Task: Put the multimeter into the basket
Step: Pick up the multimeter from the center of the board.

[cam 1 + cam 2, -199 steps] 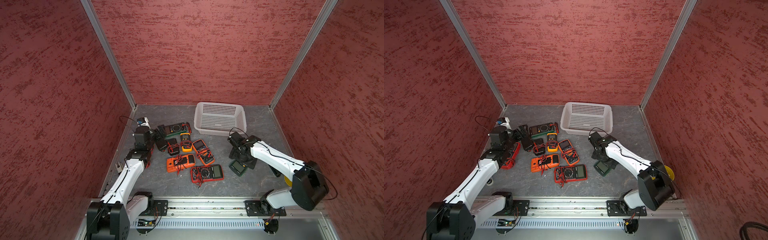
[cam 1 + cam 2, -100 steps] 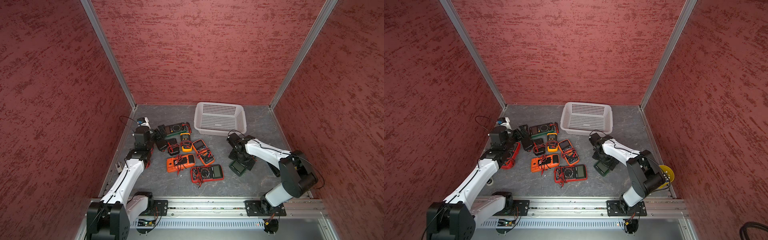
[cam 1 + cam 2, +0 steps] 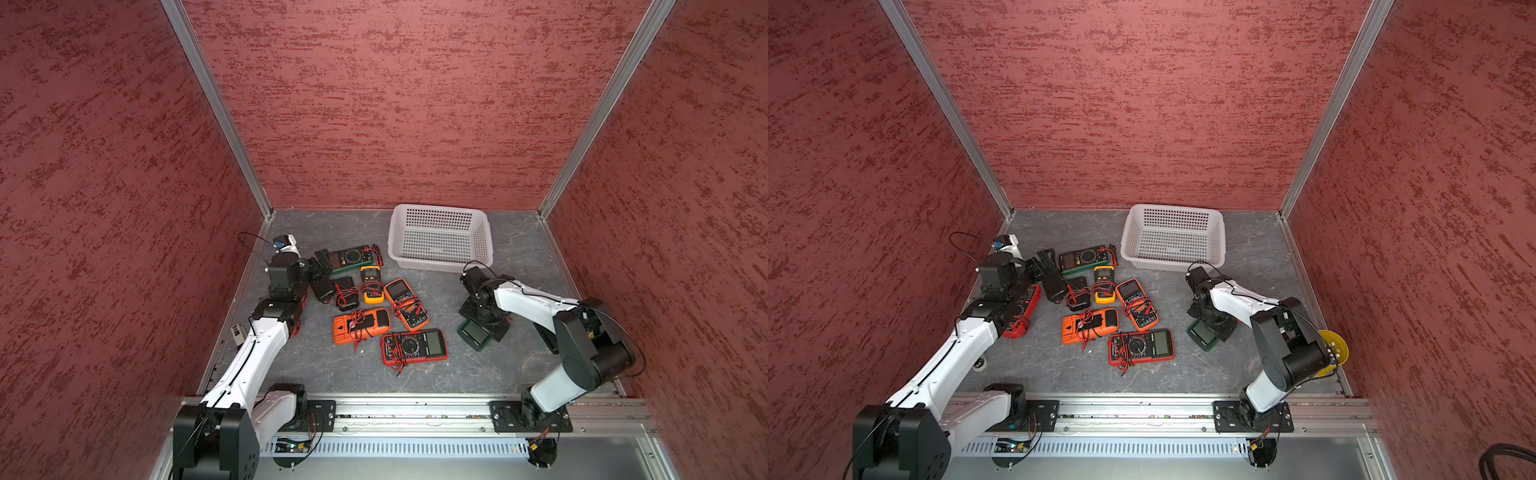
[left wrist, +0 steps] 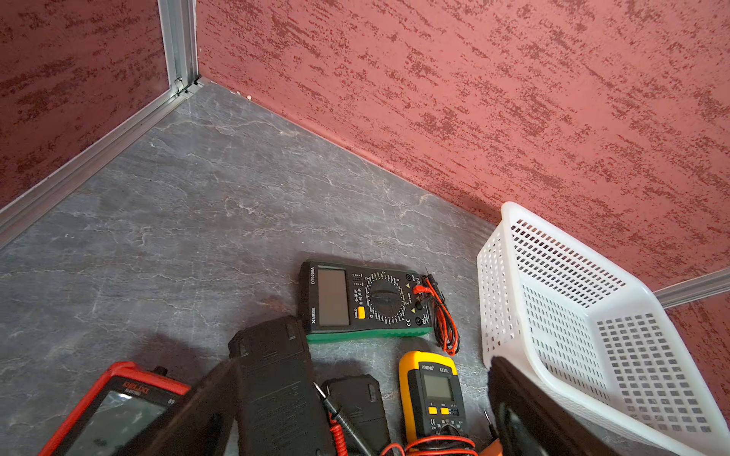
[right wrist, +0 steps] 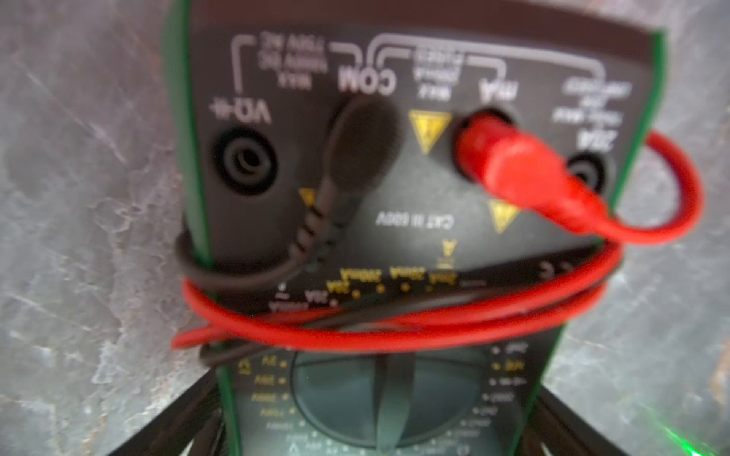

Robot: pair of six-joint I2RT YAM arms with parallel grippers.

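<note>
- The basket [image 3: 438,262] stands just right of centre on the table [image 3: 519,365], close to the back wall. In both top views nothing is seen inside it.
- The green-edged multimeter [image 3: 475,336] lies flat on the table, on the near side of the basket and apart from it. Red and black leads [image 5: 434,327] are wound across its face.
- The right gripper [image 3: 484,322] is set low over that multimeter, with its jaws spread wide on either side of the body. No closed grip is seen, and whether the pads touch the casing cannot be told.
- The left gripper [image 3: 318,272] is held wide open and empty at the far left, just beside a black meter [image 3: 325,289] lying face down.
- A cluster of other multimeters [image 3: 361,326] is spread left of centre, all outside the basket.
- By this evidence nothing has been delivered and only the grasp is being prepared. Closing, lifting, carrying toward the far side and releasing over the basket are all left to be done.
</note>
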